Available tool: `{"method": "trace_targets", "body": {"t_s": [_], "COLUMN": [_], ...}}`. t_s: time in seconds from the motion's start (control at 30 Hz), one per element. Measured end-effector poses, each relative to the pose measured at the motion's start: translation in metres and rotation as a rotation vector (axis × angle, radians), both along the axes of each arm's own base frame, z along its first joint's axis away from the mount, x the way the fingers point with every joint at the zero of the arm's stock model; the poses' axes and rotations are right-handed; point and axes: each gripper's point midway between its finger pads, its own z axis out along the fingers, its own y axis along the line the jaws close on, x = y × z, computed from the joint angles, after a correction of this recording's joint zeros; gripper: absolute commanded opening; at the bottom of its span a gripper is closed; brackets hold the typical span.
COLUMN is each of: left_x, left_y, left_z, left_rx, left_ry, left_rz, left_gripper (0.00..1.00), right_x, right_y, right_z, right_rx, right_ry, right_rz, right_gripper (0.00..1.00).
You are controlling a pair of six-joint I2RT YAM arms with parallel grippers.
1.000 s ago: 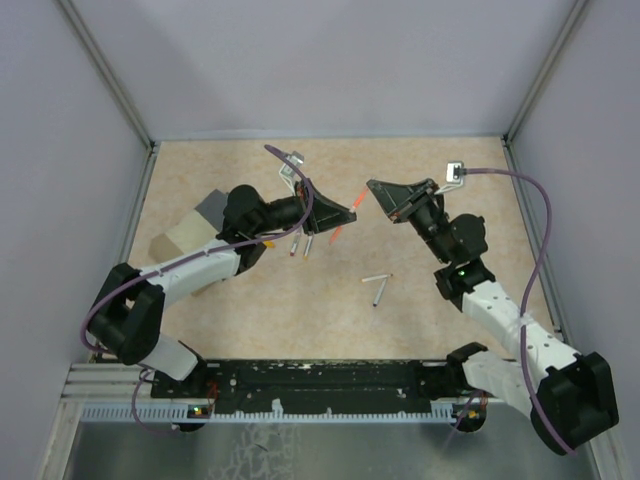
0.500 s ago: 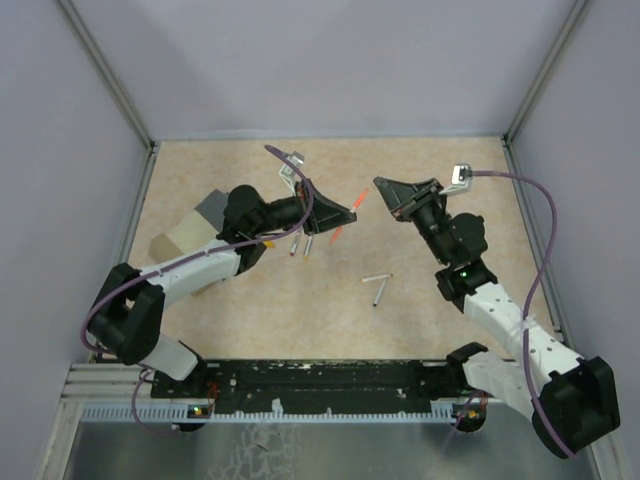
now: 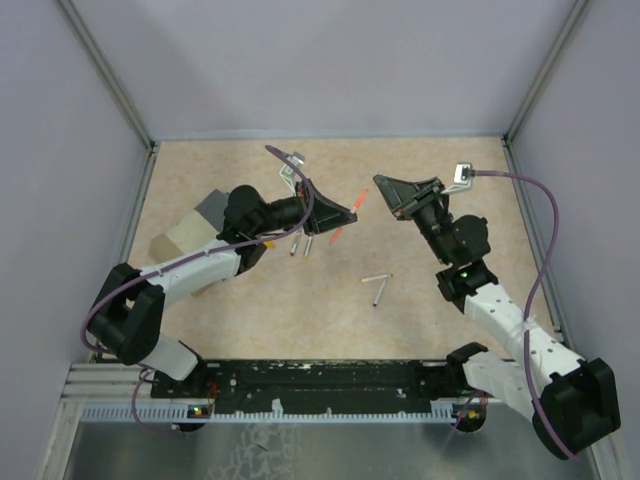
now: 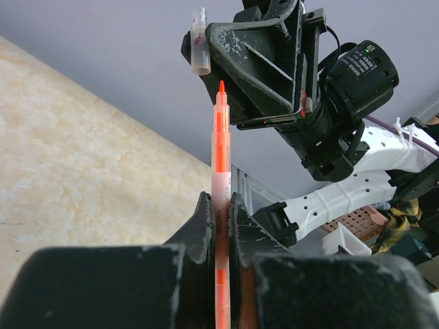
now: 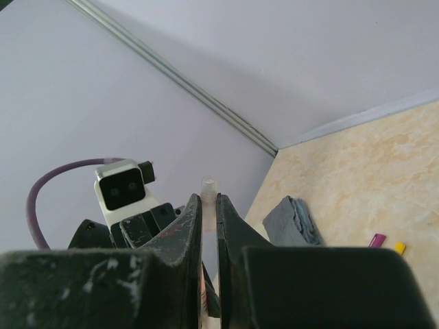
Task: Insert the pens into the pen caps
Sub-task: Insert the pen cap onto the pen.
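My left gripper (image 4: 219, 199) is shut on an orange pen (image 4: 220, 144) whose bare tip points up and away from the jaws. In the top view this pen (image 3: 361, 197) sticks out of the left gripper (image 3: 350, 214) towards the right gripper (image 3: 379, 184). The right gripper (image 5: 208, 202) is shut on a small translucent pen cap (image 5: 208, 185), whose open end pokes past the fingertips. From the left wrist, the cap (image 4: 199, 44) hangs a little above and left of the pen tip, apart from it. Both grippers are raised above the table.
Two pens (image 3: 377, 285) lie mid-table and two more (image 3: 301, 245) under the left arm. A beige box (image 3: 185, 238) and a grey cloth sit at the left. A magenta cap (image 5: 376, 240) and a yellow cap (image 5: 399, 247) lie on the table.
The right gripper has shifted slightly to the right, away from the pen's orange tip between the two grippers. The left arm has not moved.
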Motion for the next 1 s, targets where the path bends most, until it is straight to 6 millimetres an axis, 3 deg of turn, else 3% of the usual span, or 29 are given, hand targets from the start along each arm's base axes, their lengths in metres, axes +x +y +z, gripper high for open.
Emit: {"method": "trace_targets", "body": {"t_s": [0.3,1.0], "left_x": [0.0003,0.0003], "left_y": [-0.0002,-0.0002], "left_z": [-0.0008,-0.0008], "left_rx": [0.001,0.001], "left_ry": [0.002,0.002], "left_rz": [0.000,0.000], "left_gripper": [0.00,0.00], "right_x": [-0.0037,-0.0084], "right_y": [0.0013,0.0066], "right_z": [0.0085,0.0079], "right_rx": [0.015,0.003], "right_ry": [-0.032,-0.038], "right_rz": [0.016,0.054], "right_gripper": [0.00,0.00]}}
